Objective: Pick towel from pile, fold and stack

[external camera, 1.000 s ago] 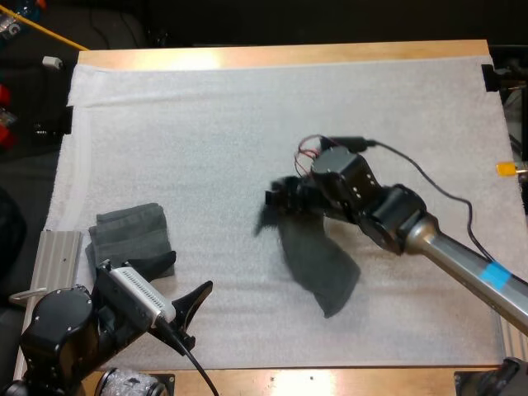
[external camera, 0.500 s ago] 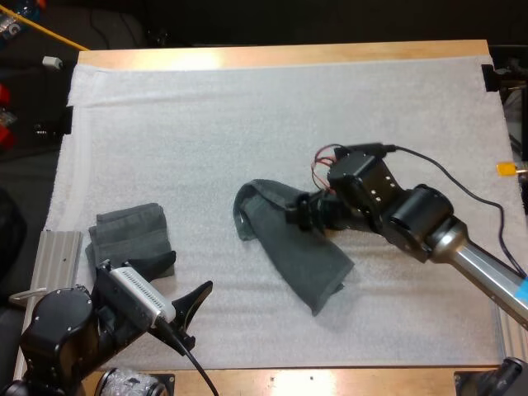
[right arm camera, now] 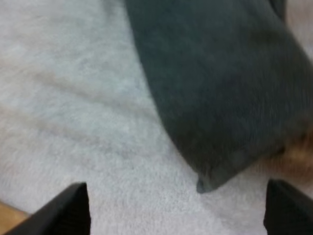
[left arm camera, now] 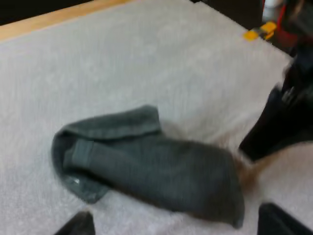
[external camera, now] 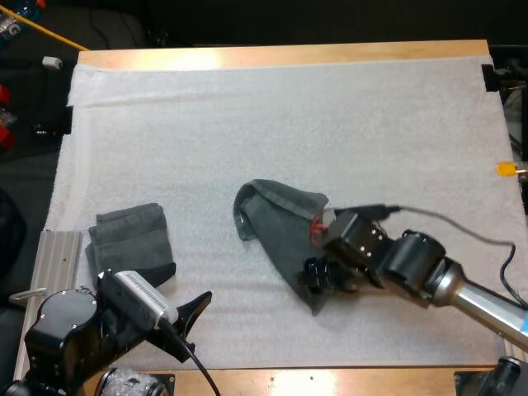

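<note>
- A folded stack [external camera: 130,239] lies at the mat's [external camera: 247,124] left, well apart from the towel [external camera: 276,231] mid-mat.
- Right gripper [external camera: 313,279] hovers over the towel's near corner, fingers spread, empty.
- Left gripper [external camera: 188,320] sits released beside the stack.

We see a plain dark grey-green towel [external camera: 276,231] on our white, finely grained mat [external camera: 247,124]. The folded towel [external camera: 130,239] shares that grey-green. The table [external camera: 289,54] is light wood, and our right gripper [external camera: 320,276] is black.
</note>
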### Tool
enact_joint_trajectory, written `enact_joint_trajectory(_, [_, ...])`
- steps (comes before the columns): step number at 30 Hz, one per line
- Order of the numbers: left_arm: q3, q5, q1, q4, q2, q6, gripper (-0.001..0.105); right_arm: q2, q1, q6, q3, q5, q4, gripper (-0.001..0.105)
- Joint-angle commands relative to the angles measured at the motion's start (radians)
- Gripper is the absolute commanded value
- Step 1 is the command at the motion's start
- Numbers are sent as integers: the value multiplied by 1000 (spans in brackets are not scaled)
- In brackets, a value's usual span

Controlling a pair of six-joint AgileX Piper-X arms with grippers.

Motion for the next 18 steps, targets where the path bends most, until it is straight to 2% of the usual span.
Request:
enact_joint_trajectory(1, [-6, 6, -5, 30, 0, -6, 64, -2, -3, 67, 32, 17, -42, 70])
enact_joint_trajectory(10, [-6, 7, -5, 184, 0, -6, 64, -2, -7, 300, 281, 10, -336, 70])
enact_joint_trajectory(13, [-6, 31, -5, 210, 0, -6, 64, -2, -9, 363, 347, 9, -448, 69])
enact_joint_trajectory(15, [-6, 59, -5, 214, 0, -6, 64, -2, -15, 404, 386, 6, -515, 66])
enact_joint_trajectory(18, [-6, 105, -5, 215, 0, -6, 64, -2, -42, 478, 436, 3, -614, 53])
